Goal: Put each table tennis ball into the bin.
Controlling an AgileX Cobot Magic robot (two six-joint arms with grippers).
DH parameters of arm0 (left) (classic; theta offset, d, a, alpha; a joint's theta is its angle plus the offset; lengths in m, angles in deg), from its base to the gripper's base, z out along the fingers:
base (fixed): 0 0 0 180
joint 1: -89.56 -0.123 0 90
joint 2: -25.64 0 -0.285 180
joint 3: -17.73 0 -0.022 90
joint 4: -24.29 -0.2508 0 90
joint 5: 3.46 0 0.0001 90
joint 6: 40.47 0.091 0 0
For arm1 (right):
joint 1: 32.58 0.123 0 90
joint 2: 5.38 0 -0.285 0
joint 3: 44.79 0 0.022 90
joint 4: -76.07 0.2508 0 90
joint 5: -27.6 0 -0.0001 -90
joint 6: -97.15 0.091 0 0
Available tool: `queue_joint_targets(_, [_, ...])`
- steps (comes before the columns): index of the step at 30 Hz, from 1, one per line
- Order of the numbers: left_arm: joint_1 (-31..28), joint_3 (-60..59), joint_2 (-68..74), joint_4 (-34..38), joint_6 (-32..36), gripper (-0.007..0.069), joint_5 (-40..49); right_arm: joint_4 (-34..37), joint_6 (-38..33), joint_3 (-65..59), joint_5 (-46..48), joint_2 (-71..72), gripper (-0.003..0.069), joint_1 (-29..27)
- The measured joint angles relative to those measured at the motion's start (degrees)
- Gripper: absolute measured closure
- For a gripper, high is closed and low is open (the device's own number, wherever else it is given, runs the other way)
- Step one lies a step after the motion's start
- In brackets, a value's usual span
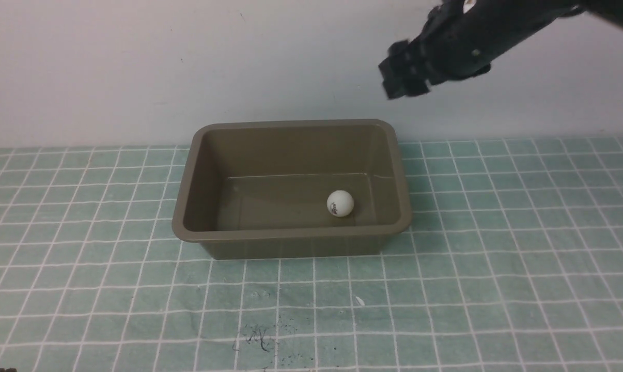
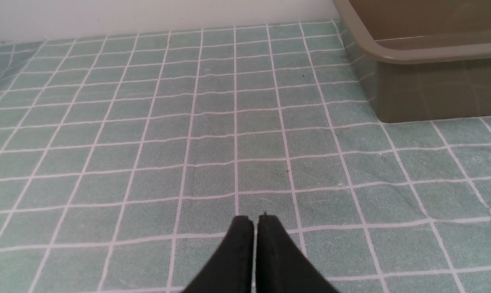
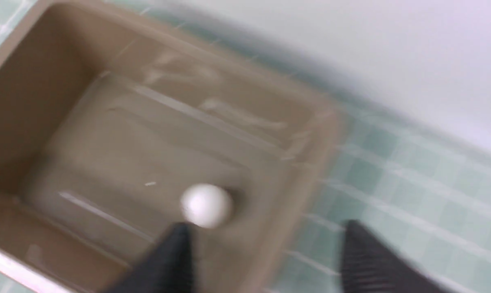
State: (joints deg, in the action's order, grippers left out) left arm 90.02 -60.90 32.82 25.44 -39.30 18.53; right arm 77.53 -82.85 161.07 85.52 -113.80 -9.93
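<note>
Right end effector (image 3: 268, 228): jaws well apart, nothing between them, touching nothing, raised near far right corner of bin (image 1: 291, 233). Left end effector (image 2: 251, 219): jaws pressed together, empty, over bare surface (image 1: 497, 289) left of bin. Ball (image 1: 340, 203) lies on bin floor, toward near right corner. Bin stands on green checked surface.

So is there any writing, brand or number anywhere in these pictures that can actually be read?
Table tennis ball: one small dark printed logo, too small to read.
Checked cloth: dark scribbly marks near the front edge, which do not read as letters.
Bin: no text or label visible.
Nothing here is legible.
</note>
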Motion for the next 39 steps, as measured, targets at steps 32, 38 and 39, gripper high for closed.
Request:
queue_joint_targets(32, [0.0, 0.0, 0.0, 0.0, 0.0, 0.0629, 0.0, -3.0, 16.1, -79.0, -28.5, 101.5, 0.0672, 0.0])
queue_joint_targets(38, [0.0, 0.0, 0.0, 0.0, 0.0, 0.0629, 0.0, -4.3, 15.8, -79.0, -25.3, 101.5, 0.0672, 0.0])
queue_joint_targets(39, [0.0, 0.0, 0.0, 0.0, 0.0, 0.0629, 0.0, -5.1, 15.8, -79.1, -24.6, 101.5, 0.0672, 0.0])
